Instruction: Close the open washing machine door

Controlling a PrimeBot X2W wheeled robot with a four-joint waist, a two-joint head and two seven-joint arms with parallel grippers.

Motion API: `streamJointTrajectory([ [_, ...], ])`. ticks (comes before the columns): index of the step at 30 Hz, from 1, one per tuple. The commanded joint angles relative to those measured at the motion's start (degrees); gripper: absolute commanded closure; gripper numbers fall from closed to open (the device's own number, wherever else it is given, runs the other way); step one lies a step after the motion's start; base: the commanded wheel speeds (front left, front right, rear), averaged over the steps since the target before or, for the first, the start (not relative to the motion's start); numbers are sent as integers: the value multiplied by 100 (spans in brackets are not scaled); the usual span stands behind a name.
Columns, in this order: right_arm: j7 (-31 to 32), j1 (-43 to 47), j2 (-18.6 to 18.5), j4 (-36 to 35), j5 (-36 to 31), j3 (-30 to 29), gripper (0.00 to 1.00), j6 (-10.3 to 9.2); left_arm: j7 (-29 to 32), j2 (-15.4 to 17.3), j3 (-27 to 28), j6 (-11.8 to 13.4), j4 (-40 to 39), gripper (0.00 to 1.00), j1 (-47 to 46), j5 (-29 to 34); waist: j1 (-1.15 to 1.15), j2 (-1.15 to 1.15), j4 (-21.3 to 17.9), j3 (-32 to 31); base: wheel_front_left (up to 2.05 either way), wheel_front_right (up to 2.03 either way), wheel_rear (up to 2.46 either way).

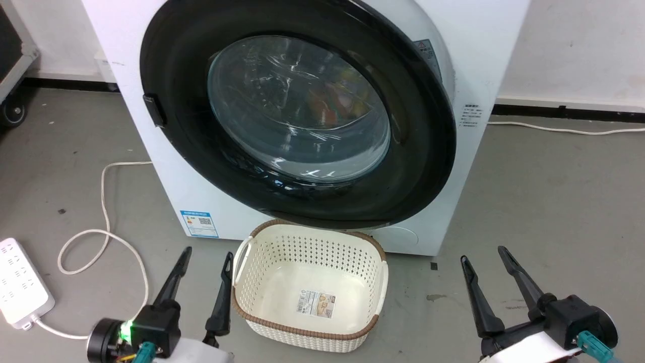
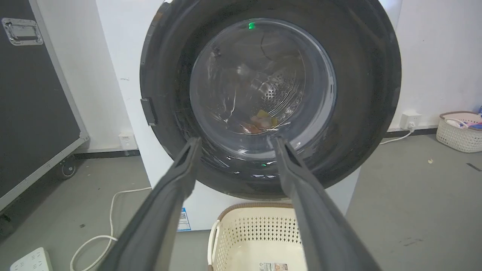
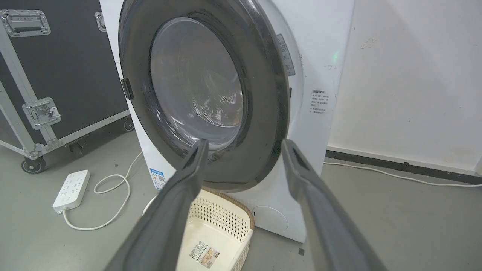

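blue label (image 1: 199,224) on washing machine (image 1: 171,171), writing illegible.

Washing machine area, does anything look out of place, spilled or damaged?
Nothing looks spilled or broken. The door stands ajar on the washing machine. A white power strip and its looped cable lie loose on the floor left of the basket.

Left gripper (image 1: 209,251), right gripper (image 1: 482,253) spread.

round black-rimmed washing machine door (image 1: 423,151) (clear bulging window), standing partly open on the white washing machine (image 1: 484,60)
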Motion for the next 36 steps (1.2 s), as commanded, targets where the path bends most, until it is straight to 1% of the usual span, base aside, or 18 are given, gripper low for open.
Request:
streamJointTrajectory([
  [1, -26, 88, -24, -2, -37, 8, 0, -3, -30, -19, -22, 60, 24, 0, 98, 34, 1, 0, 44, 14, 0, 0, 0],
  [3, -26, 96, -21, 26, -5, 28, 0, -3, -30, -32, -66, 80, 21, 0, 124, 87, 1, 0, 101, 53, 0, 0, 0],
  [4, -26, 90, -22, 53, 10, 39, 55, -3, -30, -34, -91, 81, 23, 0, 125, 110, 1, 0, 133, 79, 0, 0, 0],
  [5, -26, 74, -27, 92, -11, 4, 100, -3, -30, -35, -116, 79, 26, 0, 115, 126, 1, 0, 164, 111, 0, 0, 0],
  [7, -26, 4, -28, 165, -43, -44, 100, -3, -30, -39, -172, 84, 7, 0, 84, 164, 1, 0, 232, 202, 0, 0, 0],
  [9, -26, -137, -99, 216, -43, 92, 100, -3, -30, -42, -234, 104, -6, 0, 11, 208, 1, 0, 317, 360, 0, 0, 0],
  [11, -26, -367, -256, 267, 80, 323, 100, -3, -30, -51, -275, 132, -20, 0, -83, 215, 1, 0, 398, 540, 0, 0, 0],
  [16, -26, -1233, -932, 449, 407, 919, 100, -3, -30, -77, -393, 195, -25, 0, -328, 212, 1, 0, 603, 1070, 0, 0, 0],
  [20, -26, -2086, -1507, 747, 782, 1332, 100, -3, -30, -102, -481, 237, -21, 0, -526, 187, 1, 0, 773, 1476, 0, 0, 0],
  [23, -26, -2725, -1874, 1052, 1122, 1524, 100, -3, -30, -125, -571, 275, -41, 0, -653, 169, 1, 0, 904, 1731, 0, 0, 0],
  [24, -26, -2725, -1874, 1052, 1122, 1524, 100, -3, -30, -125, -571, 275, -41, 0, -653, 169, 1, 0, 904, 1731, 0, 0, 0],
  [25, -26, -3128, -2101, 1289, 1337, 1639, 100, -3, -30, -139, -629, 305, -67, 0, -725, 155, 1, 0, 982, 1874, 0, 0, 0],
  [26, -26, -3128, -2101, 1289, 1337, 1639, 100, -3, -30, -139, -629, 305, -67, 0, -725, 155, 1, 0, 982, 1874, 0, 0, 0],
  [27, -26, -3512, -2288, 1541, 1520, 1731, 100, -3, -30, -150, -677, 325, -87, 0, -795, 141, 1, 0, 1051, 1990, 0, 0, 0],
  [29, -26, -3683, -2339, 1675, 1643, 1744, 100, -3, -30, -154, -695, 334, -94, 0, -827, 134, 1, 0, 1081, 2034, 0, 0, 0],
  [30, -26, -4013, -2445, 1922, 1844, 1799, 100, -3, -30, -161, -722, 353, -114, 0, -882, 123, 1, 0, 1133, 2113, 0, 0, 0],
  [31, -26, -4013, -2445, 1922, 1844, 1799, 100, -3, -30, -161, -722, 353, -114, 0, -882, 123, 1, 0, 1133, 2113, 0, 0, 0],
  [36, -26, -4746, -2621, 2559, 2235, 1865, 100, -3, -30, -175, -769, 411, -178, 0, -1005, 101, 1, 0, 1206, 2295, 0, 0, 0],
])
